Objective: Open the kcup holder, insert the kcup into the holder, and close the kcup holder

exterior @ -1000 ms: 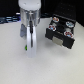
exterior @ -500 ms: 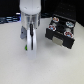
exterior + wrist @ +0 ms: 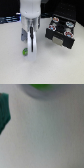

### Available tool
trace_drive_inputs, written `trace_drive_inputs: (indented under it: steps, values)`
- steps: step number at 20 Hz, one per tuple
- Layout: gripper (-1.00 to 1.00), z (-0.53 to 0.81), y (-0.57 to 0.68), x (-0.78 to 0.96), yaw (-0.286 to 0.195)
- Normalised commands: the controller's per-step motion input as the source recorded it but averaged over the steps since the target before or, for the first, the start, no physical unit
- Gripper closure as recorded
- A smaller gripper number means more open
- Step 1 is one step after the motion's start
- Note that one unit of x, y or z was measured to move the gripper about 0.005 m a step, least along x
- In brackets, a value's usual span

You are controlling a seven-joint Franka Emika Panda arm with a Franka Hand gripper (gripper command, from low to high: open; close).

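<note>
The arm's silver two-finger gripper hangs low over the white table, and its fingers stand apart around nothing. The small white pod with a green top, the kcup, sits on the table just beside the fingertips, not yet grasped. Farther off, the black boxy kcup holder looks already open with its round slots showing, so I judge that picking, inserting and closing are left.

A white table carries the kcup holder and the kcup.
</note>
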Motion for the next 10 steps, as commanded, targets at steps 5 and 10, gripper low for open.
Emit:
trace_drive_inputs:
  steps: [5,10]
  values:
    - [-1.00,0.04,-0.03,-0.13,-0.092]
    - [-1.00,-0.23,-0.39,-0.02,-0.294]
